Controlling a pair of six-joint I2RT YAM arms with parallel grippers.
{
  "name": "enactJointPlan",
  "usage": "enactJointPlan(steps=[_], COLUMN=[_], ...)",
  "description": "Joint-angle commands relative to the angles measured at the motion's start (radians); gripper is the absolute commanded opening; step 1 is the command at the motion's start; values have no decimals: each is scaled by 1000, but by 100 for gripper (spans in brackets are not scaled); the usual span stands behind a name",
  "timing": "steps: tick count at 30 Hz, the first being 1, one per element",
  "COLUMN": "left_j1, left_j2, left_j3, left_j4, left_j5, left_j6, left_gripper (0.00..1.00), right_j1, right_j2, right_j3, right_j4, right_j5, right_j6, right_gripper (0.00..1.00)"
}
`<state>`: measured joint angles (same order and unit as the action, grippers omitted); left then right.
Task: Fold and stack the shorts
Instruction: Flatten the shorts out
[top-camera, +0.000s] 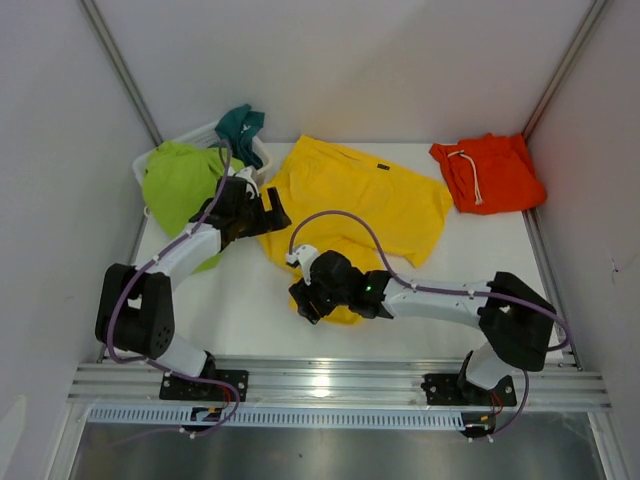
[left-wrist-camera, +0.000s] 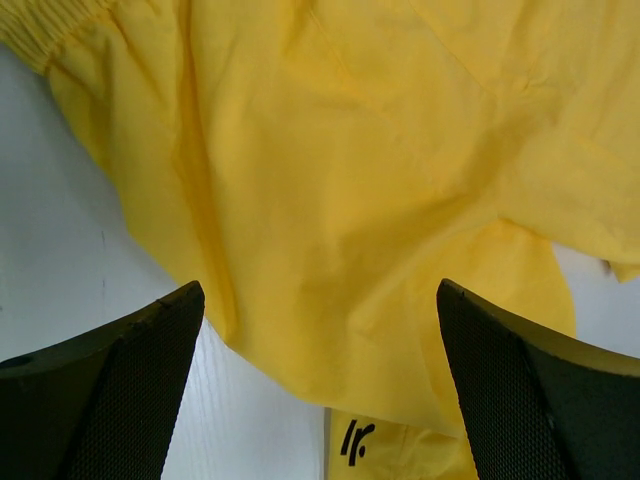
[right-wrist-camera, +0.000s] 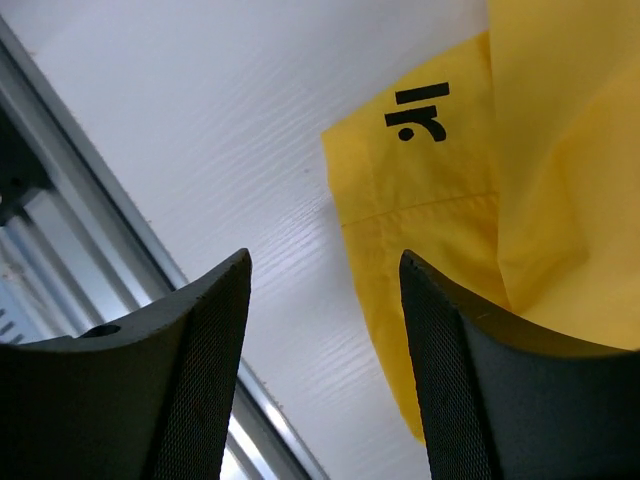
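yellow shorts (top-camera: 370, 190) are found spread across the middle of the table (top-camera: 240, 310), one leg reaching toward the near edge. the left gripper (top-camera: 272, 213) is held over the left edge of this pair with its jaws wide apart and nothing between them. the right gripper (top-camera: 305, 300) is placed at the near leg, jaws apart; bare table and some yellow cloth are seen between its fingers (right-wrist-camera: 190, 370), with the hem and a black printed mark (right-wrist-camera: 417, 110) just beside one finger. orange shorts (top-camera: 488, 172) with a white drawstring are noted at the far right corner. lime-green shorts (top-camera: 180, 180) and teal shorts (top-camera: 240, 122) are observed in a white basket (top-camera: 200, 135) at the far left corner.
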<state>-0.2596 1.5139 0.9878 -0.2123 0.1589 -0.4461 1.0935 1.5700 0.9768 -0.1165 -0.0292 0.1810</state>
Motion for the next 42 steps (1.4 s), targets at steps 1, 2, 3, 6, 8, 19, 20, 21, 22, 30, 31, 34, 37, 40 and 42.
enactJointPlan(steps=[1, 2, 3, 6, 8, 19, 20, 21, 22, 30, 31, 34, 37, 40, 42], left_j1=[52, 62, 75, 95, 108, 126, 128, 128, 128, 137, 137, 137, 137, 137, 137], left_j2=[5, 8, 18, 38, 74, 238, 256, 264, 273, 325, 336, 359, 394, 423, 434], left_j3=[-21, -18, -17, 15, 25, 135, 137, 140, 144, 161, 166, 182, 209, 218, 218], left_j4=[93, 102, 105, 90, 102, 123, 123, 125, 126, 136, 136, 139, 140, 143, 155], left_j5=[8, 13, 17, -7, 2, 34, 40, 45, 48, 56, 56, 54, 56, 59, 57], left_j6=[-26, -29, -28, -22, -29, -48, -48, -49, -49, -49, -49, -52, -58, -65, -69], left_gripper=[99, 99, 99, 100, 99, 99, 99, 99, 99, 99, 99, 99, 99, 99, 99], right_j1=[49, 58, 68, 91, 101, 126, 128, 128, 129, 132, 135, 155, 172, 187, 195], right_j2=[79, 99, 116, 171, 194, 344, 352, 361, 373, 346, 325, 230, 129, 32, -16], right_j3=[74, 97, 109, 140, 152, 255, 255, 257, 258, 235, 220, 142, 64, -2, -27], right_j4=[-11, -21, -28, -37, -38, -68, -66, -66, -66, -69, -63, -46, -54, -100, -118], right_j5=[141, 158, 179, 244, 278, 347, 354, 359, 365, 411, 405, 381, 336, 301, 287], right_j6=[-83, -93, -101, -133, -153, -201, -204, -206, -207, -195, -193, -199, -213, -222, -219], right_gripper=[62, 62, 61, 59, 57, 56, 56, 56, 56, 0, 0, 0, 0, 0, 0])
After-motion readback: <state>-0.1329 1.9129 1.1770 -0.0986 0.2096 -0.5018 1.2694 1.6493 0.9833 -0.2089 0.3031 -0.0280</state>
